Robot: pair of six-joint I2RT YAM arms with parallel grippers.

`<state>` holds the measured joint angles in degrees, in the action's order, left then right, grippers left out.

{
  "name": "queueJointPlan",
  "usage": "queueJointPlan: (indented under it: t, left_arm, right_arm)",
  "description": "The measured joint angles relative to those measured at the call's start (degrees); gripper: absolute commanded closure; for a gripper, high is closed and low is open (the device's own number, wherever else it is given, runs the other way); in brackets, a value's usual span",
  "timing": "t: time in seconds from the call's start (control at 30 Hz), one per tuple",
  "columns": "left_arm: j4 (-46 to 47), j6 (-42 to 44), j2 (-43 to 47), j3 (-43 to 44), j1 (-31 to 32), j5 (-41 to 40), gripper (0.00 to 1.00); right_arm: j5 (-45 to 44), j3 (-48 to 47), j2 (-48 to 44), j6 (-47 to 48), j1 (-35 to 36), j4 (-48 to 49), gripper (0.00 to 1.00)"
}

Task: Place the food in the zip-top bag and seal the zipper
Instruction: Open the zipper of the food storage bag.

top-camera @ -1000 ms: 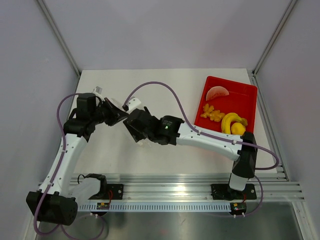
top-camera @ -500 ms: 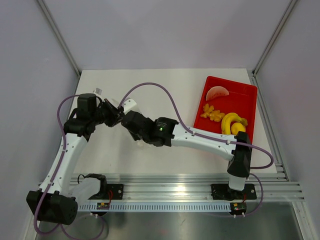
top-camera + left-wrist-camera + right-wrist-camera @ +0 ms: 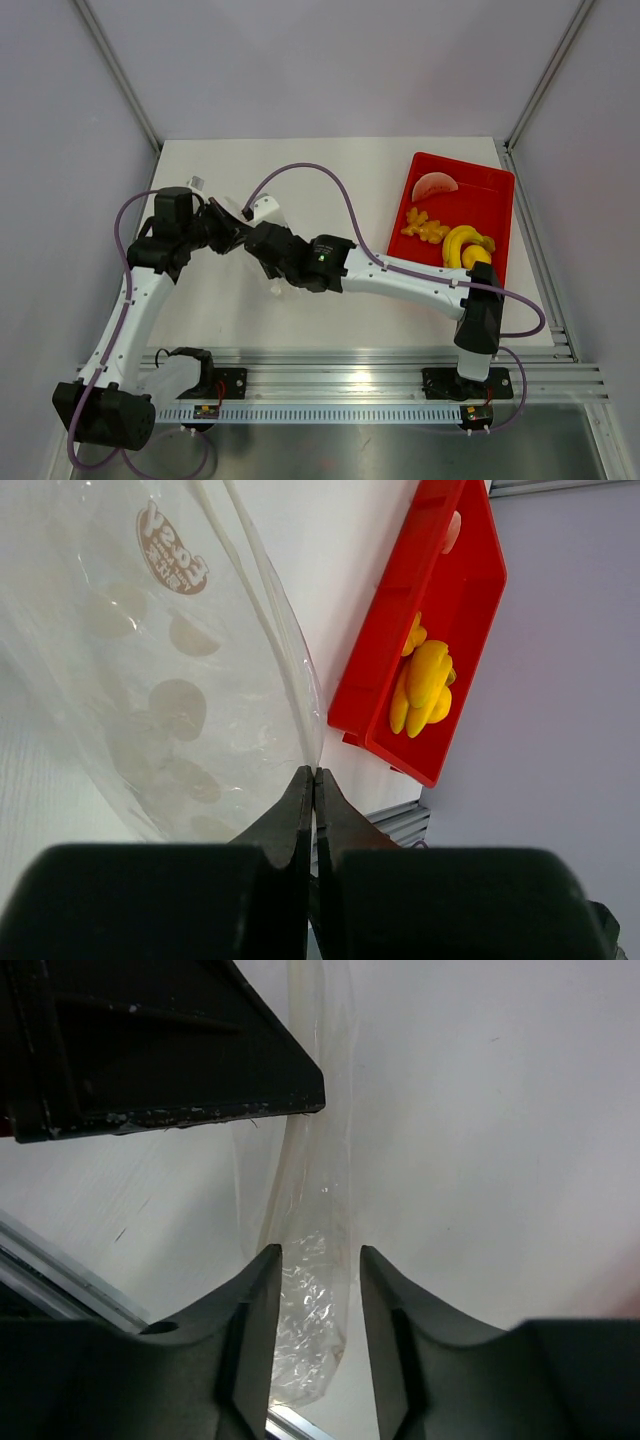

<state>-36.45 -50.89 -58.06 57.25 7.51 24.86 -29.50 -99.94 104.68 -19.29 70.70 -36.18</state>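
Note:
The clear zip-top bag (image 3: 150, 690), with whitish oval spots, hangs between both grippers above the table. A thin whitish zipper strip (image 3: 262, 620) runs along its edge. My left gripper (image 3: 315, 772) is shut on that edge; in the top view it (image 3: 236, 236) is left of centre. My right gripper (image 3: 320, 1260) is open, its fingers either side of a crumpled part of the bag (image 3: 312, 1290) without pinching it; in the top view it (image 3: 262, 248) is right next to the left one. The watermelon slice (image 3: 435, 185), orange knobbly pieces (image 3: 424, 228), banana (image 3: 462, 243) and yellow lump (image 3: 477, 257) lie in the tray.
The red tray (image 3: 462, 166) sits at the table's right side, also in the left wrist view (image 3: 400, 660). The left gripper's black body (image 3: 150, 1050) fills the right wrist view's top left. Aluminium rails (image 3: 380, 365) run along the near edge.
My right gripper has moved a little left, closing in on the left gripper and the bag. The left gripper has barely moved. The food has not moved.

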Motion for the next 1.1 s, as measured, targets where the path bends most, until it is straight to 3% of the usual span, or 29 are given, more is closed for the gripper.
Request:
queueJointPlan:
  t: [0.17,0.8,0.93,1.1]
  left_arm:
    - [0.2,-0.2,0.0,-0.3,0.0,0.2,1.00]
    - [0.1,-0.6,0.0,-0.8,0.0,0.3,1.00]
    - [0.1,-0.6,0.0,-0.8,0.0,0.3,1.00]
    - [0.2,-0.6,0.0,-0.9,0.0,0.3,1.00]
  right_arm:
    - [0.0,0.0,0.0,0.3,0.2,0.7,0.51]
    - [-1.6,-2.3,2.7,1.3,0.8,1.8,0.60]
    - [-3.0,-3.0,4.3,1.3,0.8,1.8,0.81]
    - [-4.4,-3.0,4.6,0.8,0.8,1.6,1.00]
